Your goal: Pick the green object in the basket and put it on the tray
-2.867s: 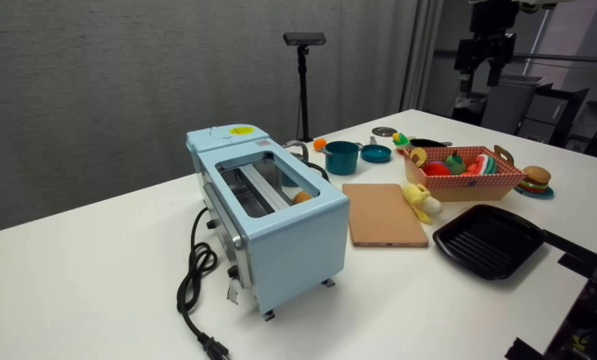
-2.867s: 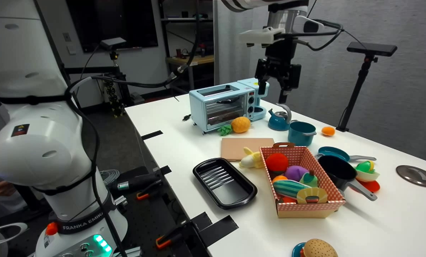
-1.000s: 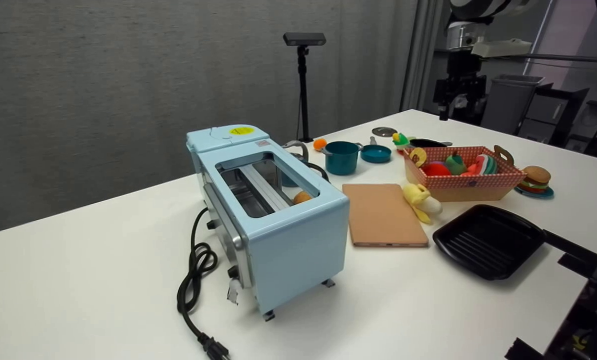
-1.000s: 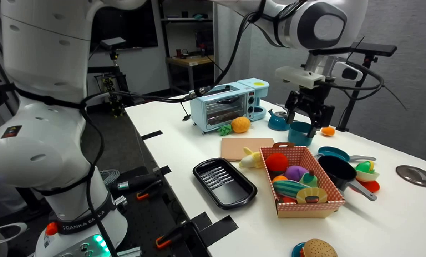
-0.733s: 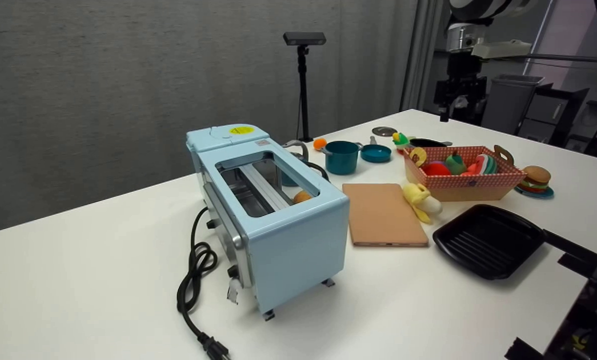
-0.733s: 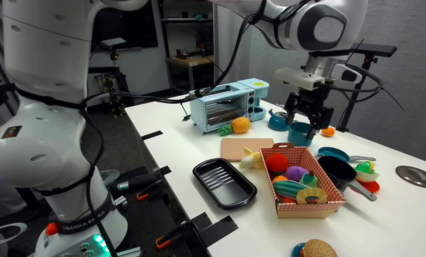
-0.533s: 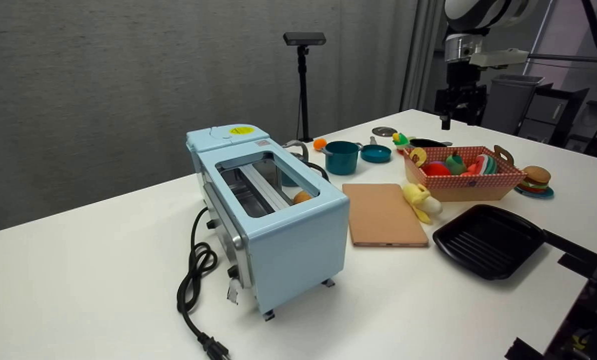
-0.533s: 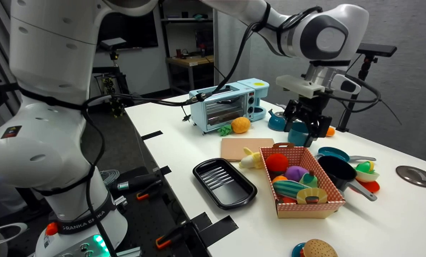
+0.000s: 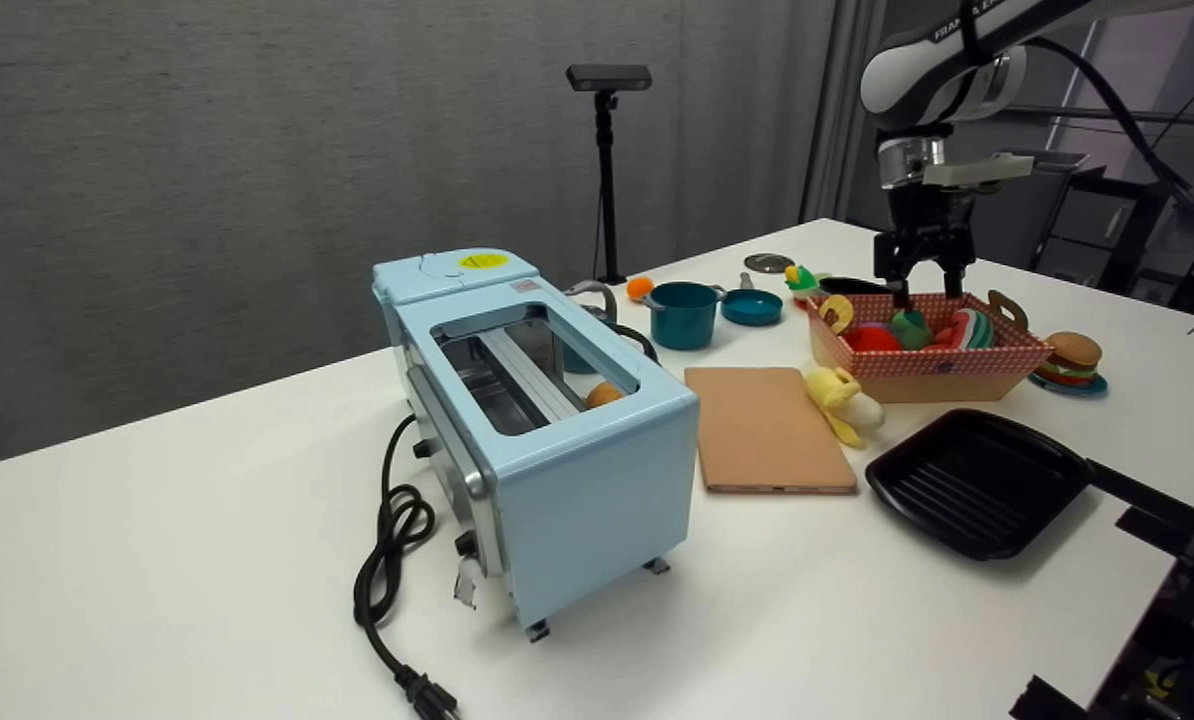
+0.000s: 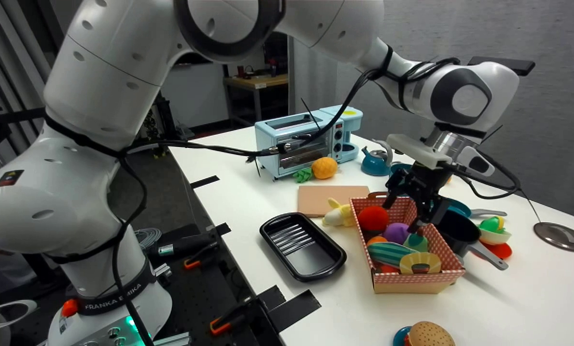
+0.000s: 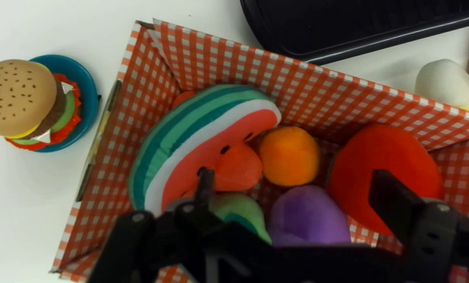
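The green object (image 10: 415, 242) lies in the red-checked basket (image 10: 407, 287) among other toy food. It also shows in an exterior view (image 9: 912, 330) and in the wrist view (image 11: 240, 214), where a finger and the gripper body partly hide it. My gripper (image 10: 401, 215) is open and empty above the basket, with one fingertip close to the top of the green object. In the wrist view the gripper (image 11: 293, 177) spans the purple toy (image 11: 309, 216), and its left finger is over the green object's edge. The tray (image 10: 316, 262) is a black ridged pan beside the basket, holding nothing.
A watermelon toy (image 11: 163, 145), an orange (image 11: 289, 156) and a red toy (image 11: 383, 157) share the basket. A banana (image 10: 337, 216), a board (image 10: 316, 199), a toaster (image 10: 292, 139), a burger (image 10: 429, 334) and a dark pot (image 10: 453, 235) stand around it.
The arm has come down, so the open gripper is now just above the basket. The objects have not moved.
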You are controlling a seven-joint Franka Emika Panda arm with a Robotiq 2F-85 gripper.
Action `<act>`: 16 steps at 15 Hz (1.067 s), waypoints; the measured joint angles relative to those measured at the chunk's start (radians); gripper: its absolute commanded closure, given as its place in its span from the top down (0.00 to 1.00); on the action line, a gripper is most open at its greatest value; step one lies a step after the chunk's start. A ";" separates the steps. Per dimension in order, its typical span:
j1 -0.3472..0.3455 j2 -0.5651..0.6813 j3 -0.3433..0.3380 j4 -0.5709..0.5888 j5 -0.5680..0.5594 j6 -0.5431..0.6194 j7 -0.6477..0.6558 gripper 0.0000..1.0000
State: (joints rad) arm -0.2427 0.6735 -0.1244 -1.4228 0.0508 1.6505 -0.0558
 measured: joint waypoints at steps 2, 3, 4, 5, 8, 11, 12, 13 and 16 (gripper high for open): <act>-0.011 0.045 0.000 0.057 0.001 -0.039 0.000 1.00; -0.015 0.064 0.000 0.083 0.002 -0.056 0.000 1.00; -0.018 0.082 0.000 0.110 0.002 -0.072 0.000 1.00; -0.020 0.098 0.000 0.137 0.002 -0.085 0.000 1.00; -0.023 0.147 0.000 0.218 0.001 -0.106 0.000 1.00; -0.023 0.197 0.000 0.300 0.000 -0.109 0.000 1.00; -0.024 0.213 0.000 0.326 0.000 -0.110 0.000 1.00; -0.025 0.229 0.000 0.351 0.000 -0.112 0.000 1.00; -0.034 0.278 0.001 0.413 0.000 -0.121 0.000 1.00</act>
State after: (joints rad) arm -0.2771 0.9518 -0.1236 -1.0094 0.0509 1.5296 -0.0563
